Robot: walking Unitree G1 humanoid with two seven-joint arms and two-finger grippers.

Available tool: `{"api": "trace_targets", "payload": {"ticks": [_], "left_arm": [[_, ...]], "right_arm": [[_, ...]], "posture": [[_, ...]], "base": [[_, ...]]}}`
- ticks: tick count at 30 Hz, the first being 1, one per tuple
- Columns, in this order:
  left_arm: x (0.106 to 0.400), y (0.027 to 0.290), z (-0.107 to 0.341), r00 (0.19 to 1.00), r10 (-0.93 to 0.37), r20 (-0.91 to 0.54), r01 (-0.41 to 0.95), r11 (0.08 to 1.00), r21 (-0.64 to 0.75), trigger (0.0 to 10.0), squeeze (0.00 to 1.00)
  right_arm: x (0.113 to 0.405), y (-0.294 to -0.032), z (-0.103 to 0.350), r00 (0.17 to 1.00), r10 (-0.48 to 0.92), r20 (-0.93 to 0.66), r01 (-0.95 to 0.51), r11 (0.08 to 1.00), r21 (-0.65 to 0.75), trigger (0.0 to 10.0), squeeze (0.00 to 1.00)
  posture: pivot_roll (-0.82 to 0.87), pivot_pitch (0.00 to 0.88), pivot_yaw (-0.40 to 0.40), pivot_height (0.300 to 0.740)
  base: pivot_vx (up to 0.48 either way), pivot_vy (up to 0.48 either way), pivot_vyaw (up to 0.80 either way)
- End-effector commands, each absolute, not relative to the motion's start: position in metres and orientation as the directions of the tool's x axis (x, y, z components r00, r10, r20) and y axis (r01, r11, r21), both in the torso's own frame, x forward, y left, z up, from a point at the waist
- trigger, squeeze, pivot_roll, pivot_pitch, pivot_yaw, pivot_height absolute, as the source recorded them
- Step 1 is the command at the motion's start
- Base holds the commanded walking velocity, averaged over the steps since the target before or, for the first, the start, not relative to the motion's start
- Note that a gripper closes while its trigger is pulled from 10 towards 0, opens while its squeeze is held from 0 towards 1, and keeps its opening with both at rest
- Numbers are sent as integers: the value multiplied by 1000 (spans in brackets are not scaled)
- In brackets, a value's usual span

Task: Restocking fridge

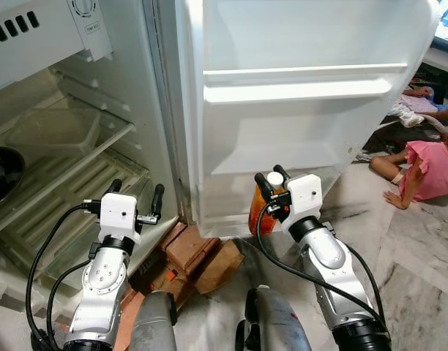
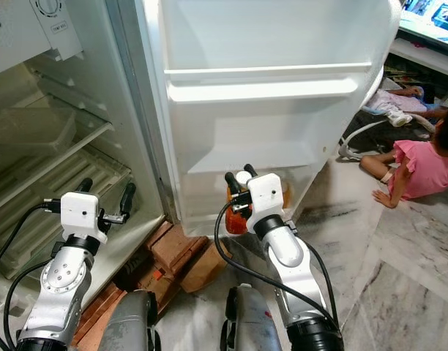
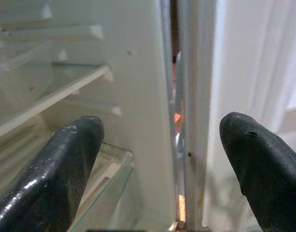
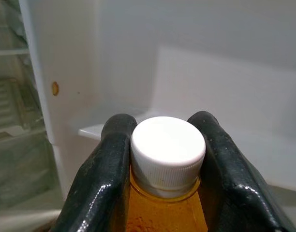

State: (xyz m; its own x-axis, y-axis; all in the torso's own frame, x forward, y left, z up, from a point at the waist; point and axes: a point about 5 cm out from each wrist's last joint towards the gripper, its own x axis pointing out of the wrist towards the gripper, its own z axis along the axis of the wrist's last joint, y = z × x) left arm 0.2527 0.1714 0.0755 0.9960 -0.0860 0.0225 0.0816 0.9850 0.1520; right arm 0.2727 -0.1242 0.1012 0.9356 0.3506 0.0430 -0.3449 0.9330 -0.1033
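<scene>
While the bottle (image 4: 165,193) of orange liquid hung by its neck just under the white cap (image 4: 168,150), the right gripper (image 1: 271,189) was clenched on it from both sides, holding it low against the open fridge door (image 1: 297,110), level with the bottom door shelf (image 2: 239,164). The step in hand looked like seating the bottle in that shelf — so the sound way would be to lift it clear of the shelf's front lip, carry it inward, lower it until the base rests flat, and only then let go. A grip this high on the neck lets the body swing, so slow, upright travel would serve best. The left gripper (image 1: 136,202) hovered released and empty before the fridge compartment, near its glass shelf (image 1: 70,139), well apart from the bottle. A person in pink (image 1: 429,172) sat on the floor to the right — the swing of the arm should stay short of them.
</scene>
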Motion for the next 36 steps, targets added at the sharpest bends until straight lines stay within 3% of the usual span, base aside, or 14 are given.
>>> {"api": "trace_targets", "payload": {"ticks": [1,12,26,36], "left_arm": [[251,169,74,996,-90,18,86,984,157,10000,0],[249,166,72,995,-97,14,93,984,155,10000,0],[244,167,72,996,-84,1,83,986,147,10000,0],[247,185,84,998,-55,11,52,983,178,10000,0]], "right_arm": [[273,-127,104,936,348,52,-342,934,-109,10000,0],[273,-126,104,932,358,51,-351,930,-112,10000,0],[268,-122,104,922,385,41,-380,919,-106,10000,0],[277,-110,107,899,433,59,-423,896,-133,10000,0]], "posture": [[-10,80,-46,650],[-12,79,-48,650],[-11,128,-58,650],[13,169,-41,592]], "base": [[247,0,0],[329,0,0],[0,0,0],[0,0,0]]}}
